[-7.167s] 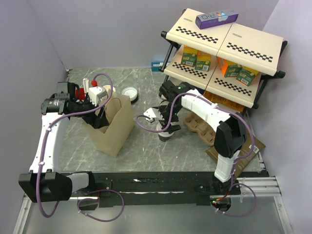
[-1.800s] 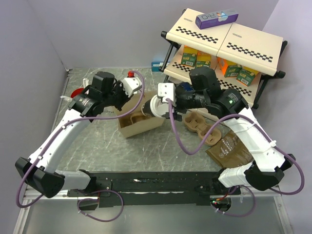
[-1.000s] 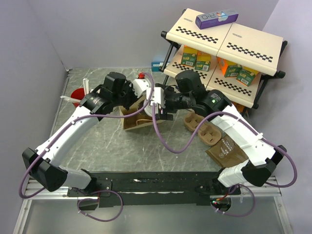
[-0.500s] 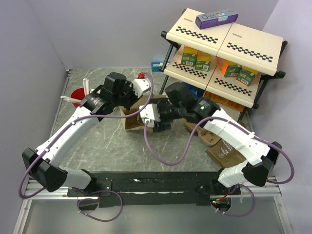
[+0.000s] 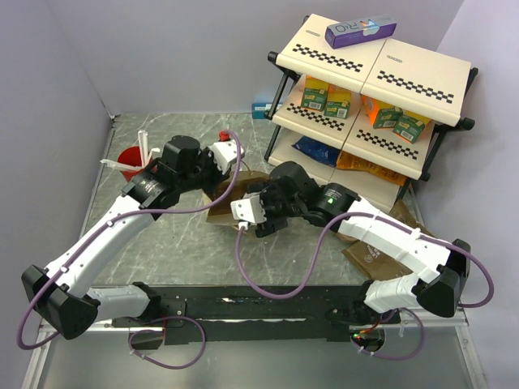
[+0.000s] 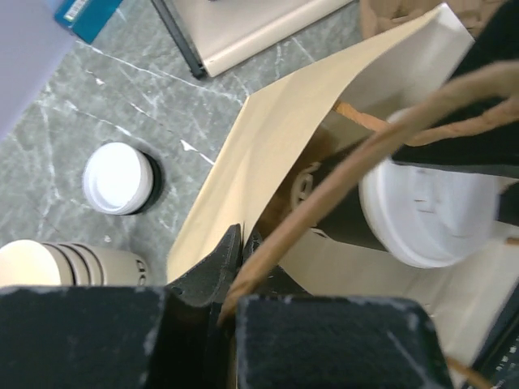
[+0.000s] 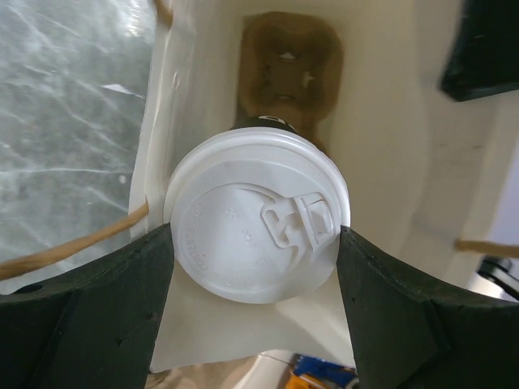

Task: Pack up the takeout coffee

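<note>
Since a second ago my right gripper (image 7: 256, 243) slid down toward frame centre, clamping the coffee (image 7: 231, 231) inside the paper bag (image 6: 268, 138); left gripper (image 6: 233, 271) pinched tight on its edge

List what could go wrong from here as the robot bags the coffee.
1. The right gripper seems to clamp the coffee cup at its white lid; the lid could pop off and spill.
2. The cup looks off-centre from the cardboard carrier deeper in the bag; released here, it may miss a slot and tip.
3. The left gripper pinches only the bag's edge, and a handle crosses the opening, so it could snag.
</note>
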Tool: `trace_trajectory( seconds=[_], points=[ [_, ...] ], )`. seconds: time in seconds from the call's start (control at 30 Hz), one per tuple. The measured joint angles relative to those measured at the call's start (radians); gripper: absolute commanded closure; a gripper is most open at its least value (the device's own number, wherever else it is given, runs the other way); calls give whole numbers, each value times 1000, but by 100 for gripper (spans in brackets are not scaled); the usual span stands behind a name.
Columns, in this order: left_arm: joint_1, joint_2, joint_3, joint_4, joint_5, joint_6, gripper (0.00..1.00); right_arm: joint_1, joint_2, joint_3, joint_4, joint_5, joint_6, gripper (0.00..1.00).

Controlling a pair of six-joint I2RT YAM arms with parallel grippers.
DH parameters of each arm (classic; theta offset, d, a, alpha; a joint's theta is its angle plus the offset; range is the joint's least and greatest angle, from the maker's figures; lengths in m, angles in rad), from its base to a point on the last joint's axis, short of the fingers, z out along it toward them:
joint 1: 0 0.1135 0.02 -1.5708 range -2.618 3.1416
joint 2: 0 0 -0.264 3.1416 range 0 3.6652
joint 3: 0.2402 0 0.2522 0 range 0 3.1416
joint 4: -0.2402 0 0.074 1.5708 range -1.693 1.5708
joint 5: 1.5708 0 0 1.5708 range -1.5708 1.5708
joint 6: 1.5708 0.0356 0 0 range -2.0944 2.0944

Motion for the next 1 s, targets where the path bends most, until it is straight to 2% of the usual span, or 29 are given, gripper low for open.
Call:
trace_trajectory(
  seconds=[0.4,0.77,1.0],
  points=[
    [-17,2,-8,15,26,-54,99,28,93,112,-12,96,-24,100],
    [-18,2,-11,18,26,-74,99,28,98,126,-28,135,13,100],
    [-18,2,-11,22,7,-108,99,53,183,298,-155,142,48,100]
  ],
)
